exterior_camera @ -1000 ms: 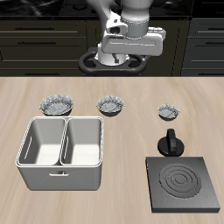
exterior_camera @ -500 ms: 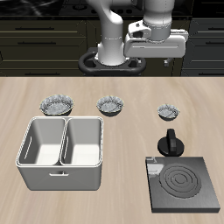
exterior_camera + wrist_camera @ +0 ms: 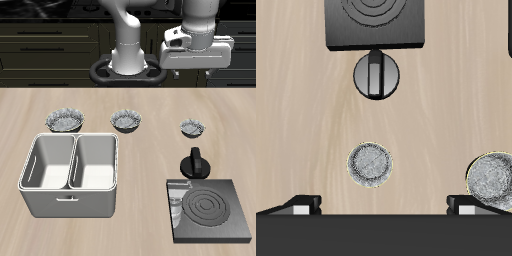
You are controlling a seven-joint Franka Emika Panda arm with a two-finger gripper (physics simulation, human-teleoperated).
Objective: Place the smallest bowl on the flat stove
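Note:
The smallest bowl (image 3: 192, 127) stands on the wooden table, grey with a fluted rim, between the back of the table and the stove. It also shows in the wrist view (image 3: 371, 163). The flat stove (image 3: 210, 210) lies near the table's front edge, dark with thin black burner rings and a black knob (image 3: 194, 163) at its back edge. The wrist view shows the stove (image 3: 376, 22) and knob (image 3: 376, 74) too. My gripper (image 3: 196, 76) hangs high above the table, behind the smallest bowl. It is open and empty, its fingers wide apart in the wrist view (image 3: 384, 206).
The mid-sized fluted bowl (image 3: 126, 120) and the widest fluted bowl (image 3: 65, 122) stand in the same row as the smallest one. A light grey two-compartment bin (image 3: 68, 203) stands in front of them. The robot's base (image 3: 128, 68) is at the table's back.
My gripper has swung sideways across the back of the table, from above the base to a spot in line with the smallest bowl and the stove. Nothing on the table has moved.

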